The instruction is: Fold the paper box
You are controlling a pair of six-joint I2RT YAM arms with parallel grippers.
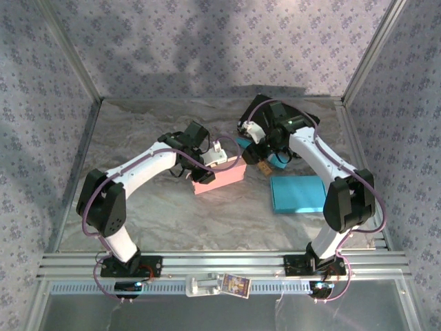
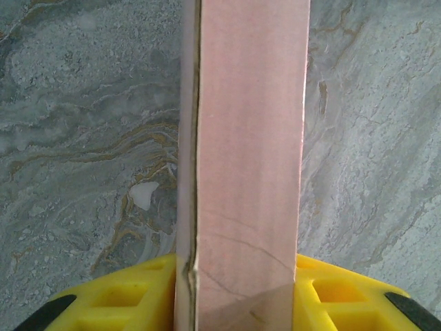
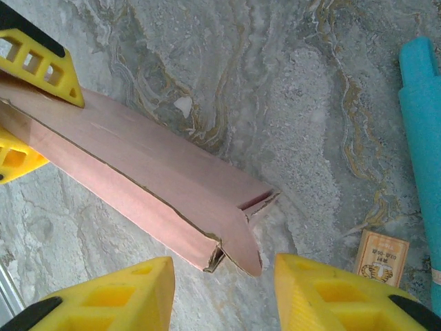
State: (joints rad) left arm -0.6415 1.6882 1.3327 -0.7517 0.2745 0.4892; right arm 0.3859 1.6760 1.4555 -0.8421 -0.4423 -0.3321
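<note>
The pink paper box (image 1: 219,176) is held above the marble table (image 1: 172,214), folded into a long narrow shape. My left gripper (image 1: 219,153) is shut on it: in the left wrist view both yellow fingers (image 2: 124,296) press against the sides of the box (image 2: 248,138). My right gripper (image 3: 224,276) stands open at the box's other end. A curled end flap (image 3: 241,238) reaches toward the gap between its fingers and touches neither. The left gripper's fingers (image 3: 41,62) also clamp the box's far end in the right wrist view.
A flat teal box (image 1: 298,194) lies right of the pink one, and another teal piece (image 3: 420,138) sits behind the right gripper. A small tan card (image 3: 381,257) rests on the table between them. Patterned walls enclose the table on three sides.
</note>
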